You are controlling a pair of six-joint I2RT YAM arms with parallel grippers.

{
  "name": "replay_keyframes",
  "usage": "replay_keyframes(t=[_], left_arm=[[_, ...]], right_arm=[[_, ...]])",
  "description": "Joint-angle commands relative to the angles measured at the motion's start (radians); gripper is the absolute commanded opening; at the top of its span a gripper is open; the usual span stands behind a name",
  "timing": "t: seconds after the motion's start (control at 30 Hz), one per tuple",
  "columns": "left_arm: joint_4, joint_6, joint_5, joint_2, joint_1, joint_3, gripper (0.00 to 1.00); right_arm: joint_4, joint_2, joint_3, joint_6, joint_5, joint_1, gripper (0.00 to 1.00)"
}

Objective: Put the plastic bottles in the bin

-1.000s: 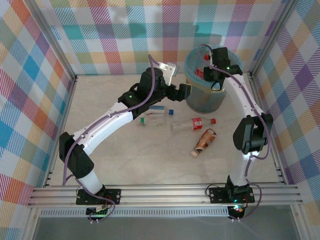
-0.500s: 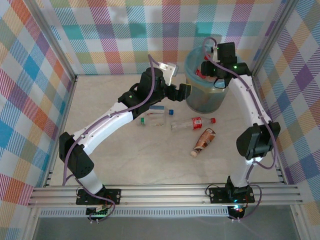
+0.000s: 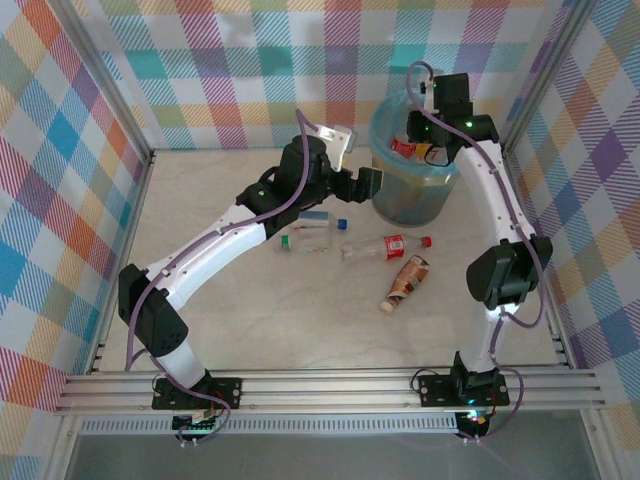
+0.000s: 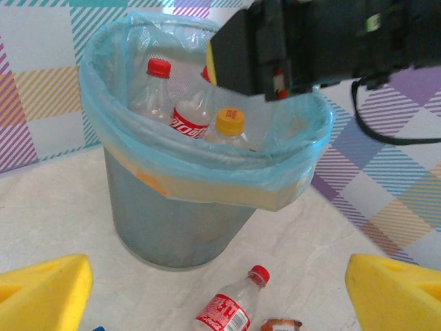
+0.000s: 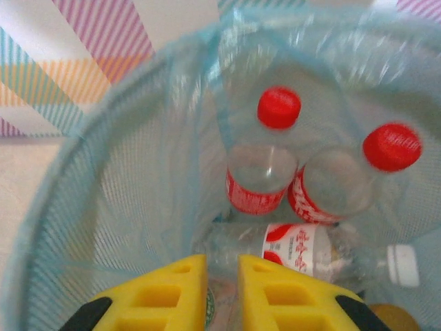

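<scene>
Nearest me, on the table (image 3: 230,320) at the middle of the overhead frame, four still lie loose: a crushed brownish bottle (image 3: 405,282), a red-labelled bottle (image 3: 385,247), a green-capped bottle (image 3: 303,240) and a blue-capped bottle (image 3: 322,218). Just beyond, the left gripper (image 3: 365,186) hangs wide open beside the bin (image 3: 405,200), upper right. Several binned bottles (image 5: 262,172) sit inside. The right gripper (image 5: 222,289) hovers over the opening, fingers nearly together, nothing visibly between them. I'd judge it about half done, four pickups left
</scene>
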Motion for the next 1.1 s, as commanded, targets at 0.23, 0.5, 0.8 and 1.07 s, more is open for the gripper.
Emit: replay_keyframes(t=[0.23,0.5,0.8,1.07], left_arm=[[0.021,-0.008,0.008,-0.021,0.013,-0.051,0.93],[0.016,-0.007,-0.002,-0.033,0.019,-0.057,0.93],[-0.014,0.049,-0.028,-0.057,0.023,-0.077,0.92],[-0.036,0.122,-0.021,-0.104,0.029,-0.137,0.93]], right_arm=[[-0.023,0.072,-0.077,0.036,-0.086,-0.024,0.17],[-0.095,0.106,0.115,0.046,-0.113,-0.027,0.19],[-0.151,0.059,0.218,0.091,-0.113,-0.027,0.27],[-0.175,-0.054,0.193,0.128,-0.136,-0.022,0.33]])
